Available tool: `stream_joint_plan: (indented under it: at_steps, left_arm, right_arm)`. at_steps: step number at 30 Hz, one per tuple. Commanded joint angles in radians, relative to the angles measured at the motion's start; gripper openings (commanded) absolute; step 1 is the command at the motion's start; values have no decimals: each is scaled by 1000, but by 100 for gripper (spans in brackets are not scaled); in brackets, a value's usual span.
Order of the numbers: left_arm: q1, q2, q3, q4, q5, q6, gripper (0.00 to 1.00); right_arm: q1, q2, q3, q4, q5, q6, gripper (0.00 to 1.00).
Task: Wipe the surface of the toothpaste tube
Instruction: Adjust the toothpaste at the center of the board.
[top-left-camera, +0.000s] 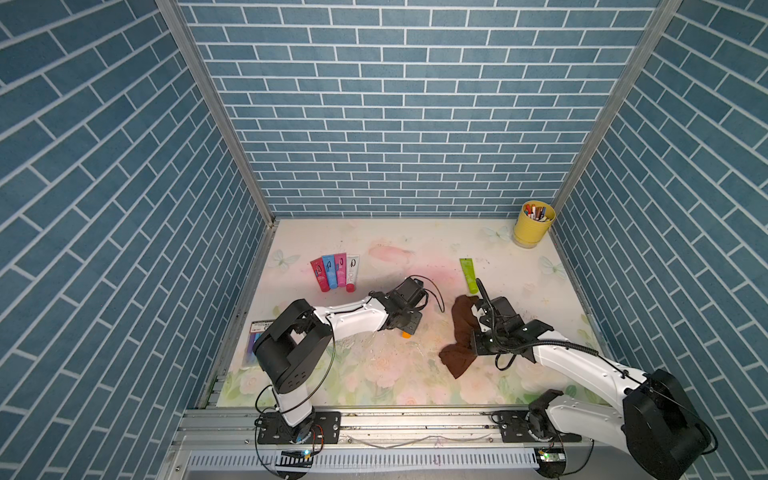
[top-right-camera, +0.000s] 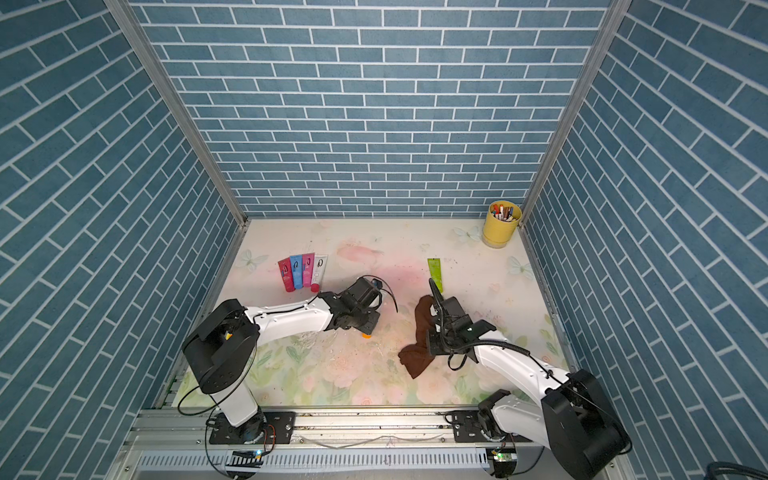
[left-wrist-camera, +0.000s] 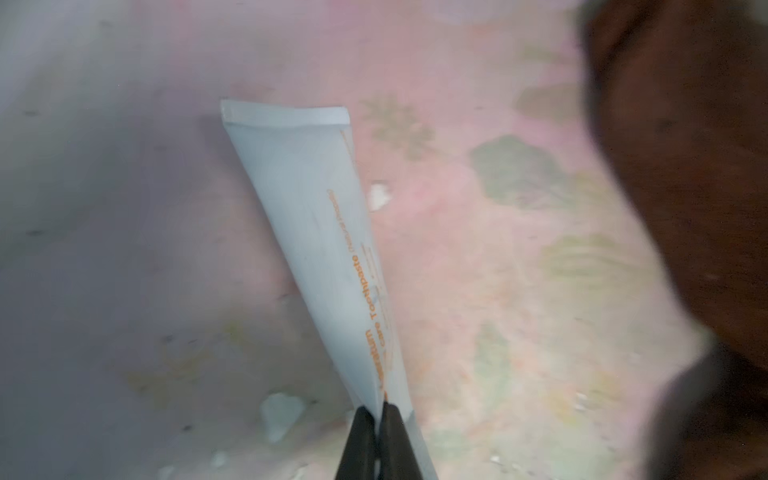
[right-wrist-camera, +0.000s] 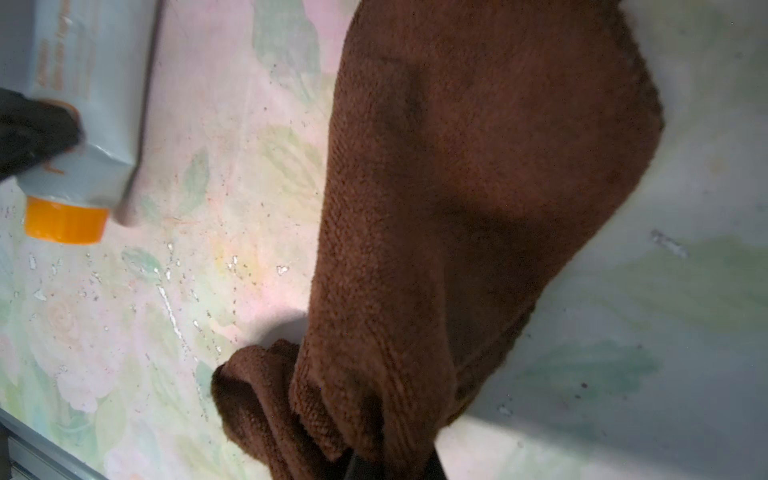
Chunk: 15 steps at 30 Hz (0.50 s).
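While both narrow, left gripper (left-wrist-camera: 379, 409) tight on toothpaste tube (left-wrist-camera: 316, 232); right gripper (right-wrist-camera: 395, 467) pinched on brown cloth (right-wrist-camera: 478, 187)

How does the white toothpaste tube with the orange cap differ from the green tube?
The white tube is pinched near its orange cap in the left hand; the green tube lies loose on the table. The white tube is mid-table; the green tube farther back. Both are squeeze tubes.

Bright, even light; top views warp at edges, wrist views blur
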<state>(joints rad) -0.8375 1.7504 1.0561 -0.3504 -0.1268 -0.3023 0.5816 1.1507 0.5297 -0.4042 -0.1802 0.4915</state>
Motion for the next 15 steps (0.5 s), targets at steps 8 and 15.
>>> stream_joint_plan:
  at_steps: [8, 15]
  left_arm:
    - [-88, 138, 109, -225, -488, -62, 0]
    - [-183, 284, 235, -273, -511, -66, 17]
  right_arm:
    - [-3, -16, -10, -1, -2, -26, 0]
    - [-3, -15, -8, -2, -1, -25, 0]
